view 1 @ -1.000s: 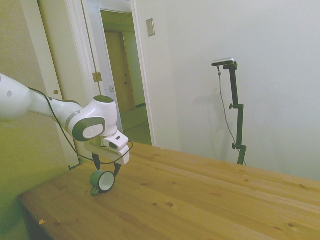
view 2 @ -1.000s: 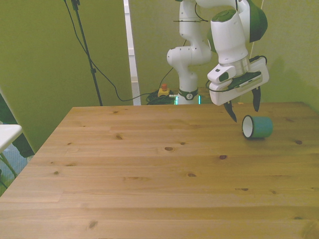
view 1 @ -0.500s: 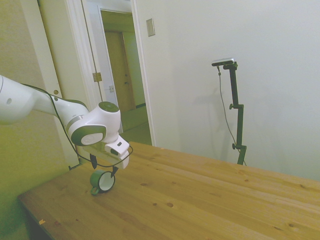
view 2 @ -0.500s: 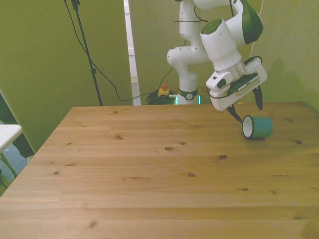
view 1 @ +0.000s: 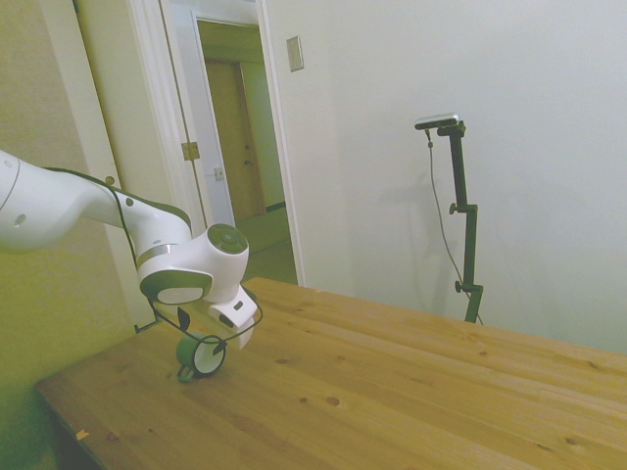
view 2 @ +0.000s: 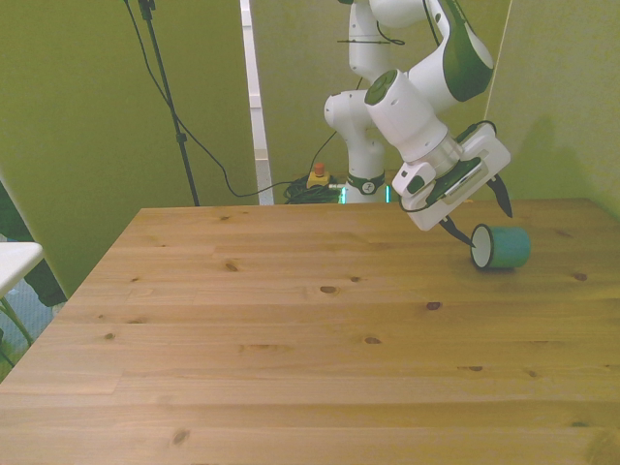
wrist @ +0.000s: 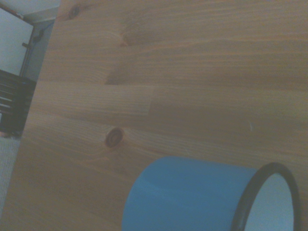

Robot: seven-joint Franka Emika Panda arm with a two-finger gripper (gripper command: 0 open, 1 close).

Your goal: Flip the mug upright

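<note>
Tool (view 2: 480,216) tilted, lower by mug (view 2: 501,248)

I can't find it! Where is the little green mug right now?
The mug lies on its side on the wooden table, far over on the front view's right, just below the open tool, which touches nothing.

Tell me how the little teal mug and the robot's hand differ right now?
The small teal enamel mug lies on its side on the wooden table; the white robot hand hangs tilted just above it. The mug is teal with a whitish inside and dark rim; the hand is white with dark fingers. The mug's mouth faces sideways; the hand's fingers are spread open. Both sit near the front view's right edge.
</note>
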